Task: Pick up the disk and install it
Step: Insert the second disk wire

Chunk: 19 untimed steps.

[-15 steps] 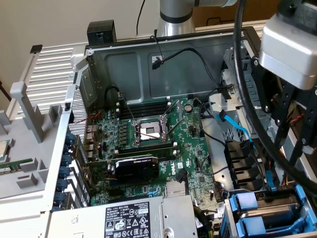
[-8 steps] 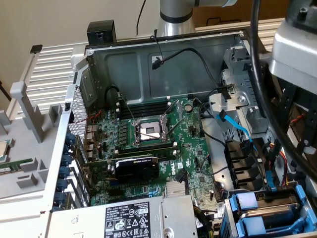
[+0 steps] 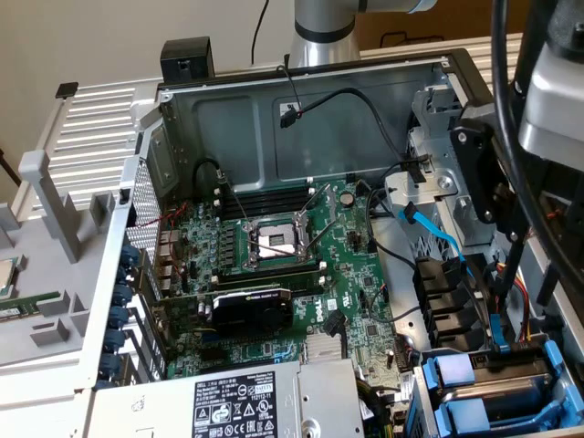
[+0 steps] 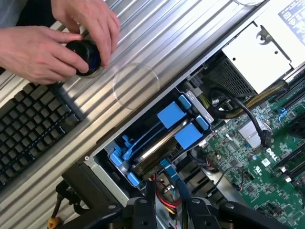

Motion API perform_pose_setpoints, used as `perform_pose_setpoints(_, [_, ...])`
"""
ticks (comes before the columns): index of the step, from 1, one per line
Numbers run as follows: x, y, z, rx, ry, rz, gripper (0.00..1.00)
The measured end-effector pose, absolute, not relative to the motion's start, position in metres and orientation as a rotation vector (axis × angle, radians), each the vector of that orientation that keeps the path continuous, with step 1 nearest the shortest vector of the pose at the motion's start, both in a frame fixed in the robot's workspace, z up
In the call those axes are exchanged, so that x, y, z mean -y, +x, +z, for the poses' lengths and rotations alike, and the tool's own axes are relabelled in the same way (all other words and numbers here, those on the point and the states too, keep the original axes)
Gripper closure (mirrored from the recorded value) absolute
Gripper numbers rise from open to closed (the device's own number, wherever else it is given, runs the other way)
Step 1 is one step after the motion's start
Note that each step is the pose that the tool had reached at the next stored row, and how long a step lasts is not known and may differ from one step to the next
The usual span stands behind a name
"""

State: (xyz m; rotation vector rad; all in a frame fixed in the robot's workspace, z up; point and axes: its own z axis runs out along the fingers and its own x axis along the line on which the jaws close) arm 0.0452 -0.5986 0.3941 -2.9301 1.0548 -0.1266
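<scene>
Installation looked almost finished, since the disk [image 4: 159, 143] with its blue rails [image 4: 170, 114] sat in the drive bay [image 3: 497, 392] at the case corner, the tool [image 4: 169, 210] hovered above it, whether spread or pinching I cannot tell, and the next move called for confirming the seating.

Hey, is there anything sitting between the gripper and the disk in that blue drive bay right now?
Partly. In the wrist view, red and yellow wires and a blue cable cross the gap between the gripper and the disk in its blue rails. Nothing else visible blocks it; the person's hands are off on the ribbed panel.
</scene>
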Motion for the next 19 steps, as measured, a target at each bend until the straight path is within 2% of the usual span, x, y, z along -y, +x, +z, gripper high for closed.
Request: perform_pose_setpoints(19, [0.5986, 0.0444, 0.3941, -0.581, -3.057, -0.12, 0.69])
